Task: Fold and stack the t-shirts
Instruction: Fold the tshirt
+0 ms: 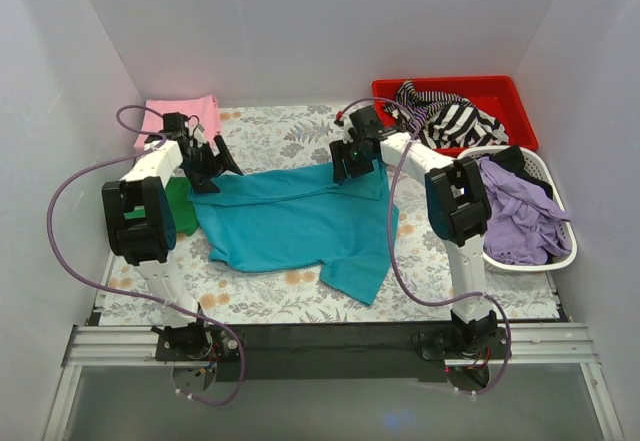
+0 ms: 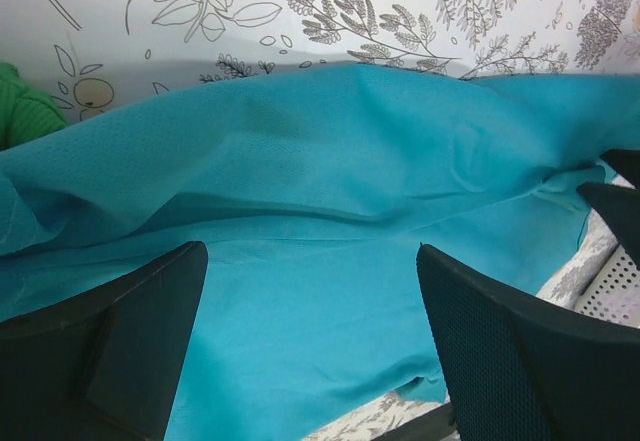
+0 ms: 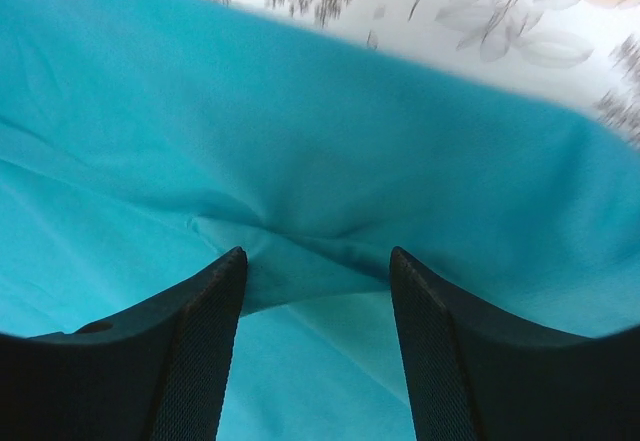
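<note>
The teal t-shirt (image 1: 290,223) lies spread and partly folded across the middle of the flowered table, with one sleeve pointing toward the near edge. At its back left corner my left gripper (image 1: 214,165) is open; in the left wrist view its jaws (image 2: 310,249) stand wide apart just above the teal cloth (image 2: 330,161), holding nothing. My right gripper (image 1: 355,161) is at the shirt's back right edge. Its fingers (image 3: 318,253) are apart, with a raised teal fold (image 3: 300,246) between their tips. A folded pink t-shirt (image 1: 187,113) sits at the back left. A green t-shirt (image 1: 181,204) lies by the left arm.
A red bin (image 1: 495,91) holding striped cloth stands at the back right. In front of it a white basket (image 1: 560,246) holds purple and dark clothes. White walls close in the left, back and right sides. A black rail (image 1: 320,346) runs along the near edge.
</note>
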